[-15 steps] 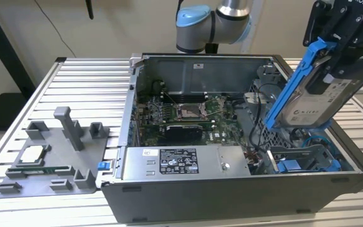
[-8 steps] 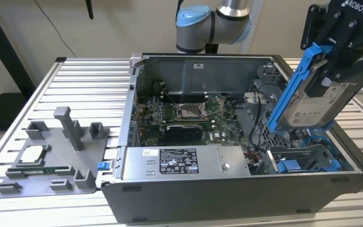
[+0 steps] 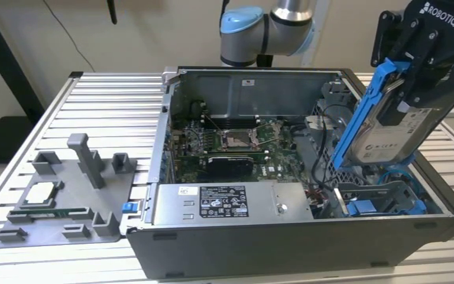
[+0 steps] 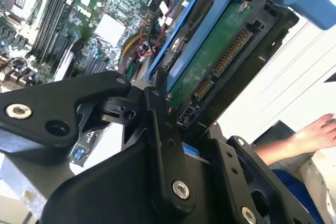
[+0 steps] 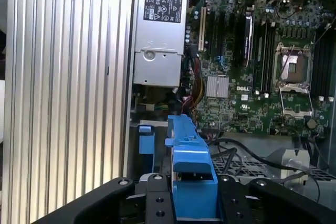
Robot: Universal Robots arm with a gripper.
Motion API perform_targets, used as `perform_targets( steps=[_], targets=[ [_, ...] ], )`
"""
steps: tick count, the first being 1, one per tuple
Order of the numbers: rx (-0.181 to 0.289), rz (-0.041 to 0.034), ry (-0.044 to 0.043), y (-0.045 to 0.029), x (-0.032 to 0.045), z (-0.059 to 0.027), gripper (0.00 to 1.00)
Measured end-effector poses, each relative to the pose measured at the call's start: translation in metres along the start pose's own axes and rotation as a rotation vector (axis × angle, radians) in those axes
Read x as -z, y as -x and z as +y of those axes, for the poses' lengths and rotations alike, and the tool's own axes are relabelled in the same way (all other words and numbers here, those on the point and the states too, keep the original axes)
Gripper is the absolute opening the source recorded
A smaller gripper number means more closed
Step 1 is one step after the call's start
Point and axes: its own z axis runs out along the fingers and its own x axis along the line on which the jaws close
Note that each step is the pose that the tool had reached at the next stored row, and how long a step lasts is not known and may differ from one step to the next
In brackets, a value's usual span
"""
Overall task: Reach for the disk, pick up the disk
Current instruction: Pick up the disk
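Disk lifted clear of the open computer case

Far off to the exterior view's left of the claw sits a grey parts tray (image 3: 61, 204); below it, the computer case (image 3: 290, 236) lies open. The gripper (image 3: 420, 89) is clamped on the disk (image 3: 389, 133), held upright by its blue rails above its bay. The pick-up looks done; any further move calls for a steady, unslackened hold.

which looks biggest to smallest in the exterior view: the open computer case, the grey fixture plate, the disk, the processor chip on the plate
1. computer case
2. grey fixture plate
3. disk, held up in the pincer; nearness to the camera may flatter it
4. processor chip
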Motion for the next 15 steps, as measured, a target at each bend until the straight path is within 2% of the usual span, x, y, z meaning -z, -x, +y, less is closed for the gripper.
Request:
perform_targets(
  steps=[3,15],
  targets=[
    [0.0,0.0038,-0.008,-0.0001,-0.0028,-0.0001,0.0],
    [0.0,0.0055,-0.0081,-0.0064,-0.0141,-0.0018,0.0]
  ],
)
